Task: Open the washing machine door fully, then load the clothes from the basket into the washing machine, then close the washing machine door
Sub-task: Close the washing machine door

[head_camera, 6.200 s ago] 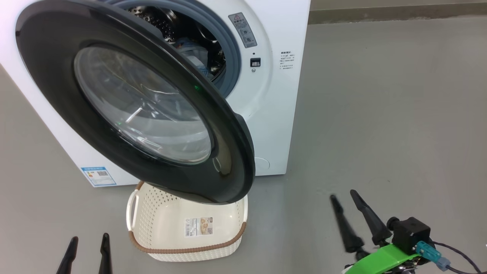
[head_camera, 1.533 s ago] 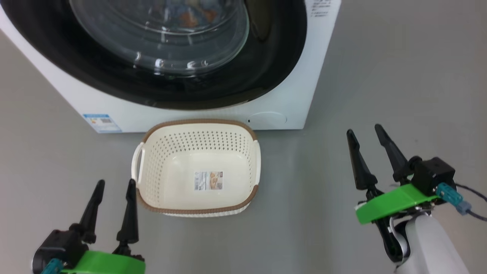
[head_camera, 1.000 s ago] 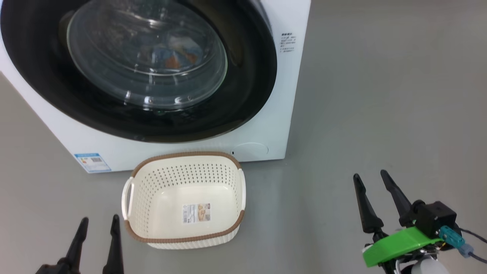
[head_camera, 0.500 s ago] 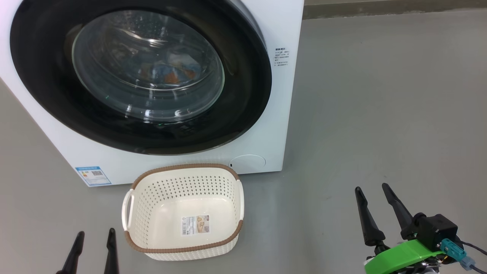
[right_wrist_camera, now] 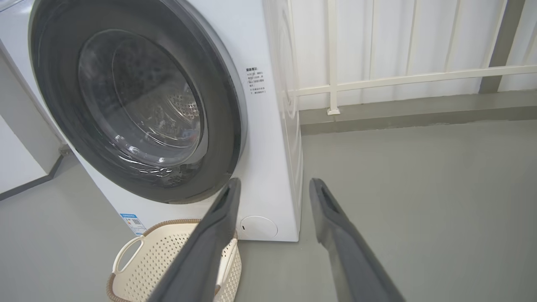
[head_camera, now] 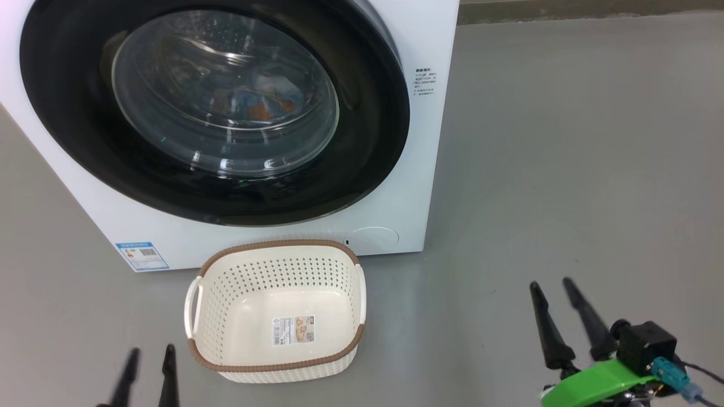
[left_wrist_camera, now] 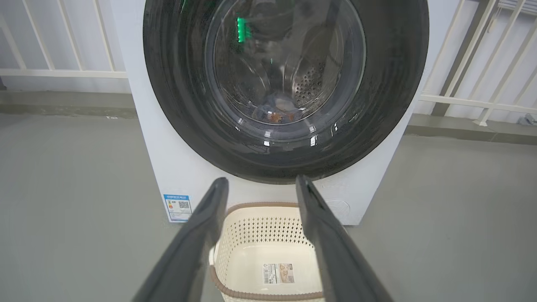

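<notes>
Both grippers are hanging low at the near edge of the scene, fingers pointing toward the far side. Near left, the left gripper (head_camera: 151,351) is showing blurred from the head, but its wrist view shows its two dark fingers spread apart and gripping nothing. Near right, the right gripper (head_camera: 550,285) is likewise holding its fingers apart with only air between them, and a green bracket (head_camera: 594,381) is sitting at its wrist. Each is hovering over the grey floor (head_camera: 565,169), touching nothing.

Between the two, slightly farther and nearer the left one, the basket (head_camera: 277,243) is standing upright on the floor. Its bare cream bottom is showing a label sticker (head_camera: 294,329). Its far rim is sitting just in front of the washing machine (head_camera: 421,169).

A blue sticker (head_camera: 141,256) is showing at the machine's lower left corner and a round flap (head_camera: 372,238) at its lower right. The washing machine door (head_camera: 373,141) is lying flat against the white front, shut. Through its bulging glass, the clothes (head_camera: 260,104) are lying low in the drum, showing as blue, orange and white patches.

Beyond the machine, a white railing (right_wrist_camera: 377,79) is running along the far wall.
</notes>
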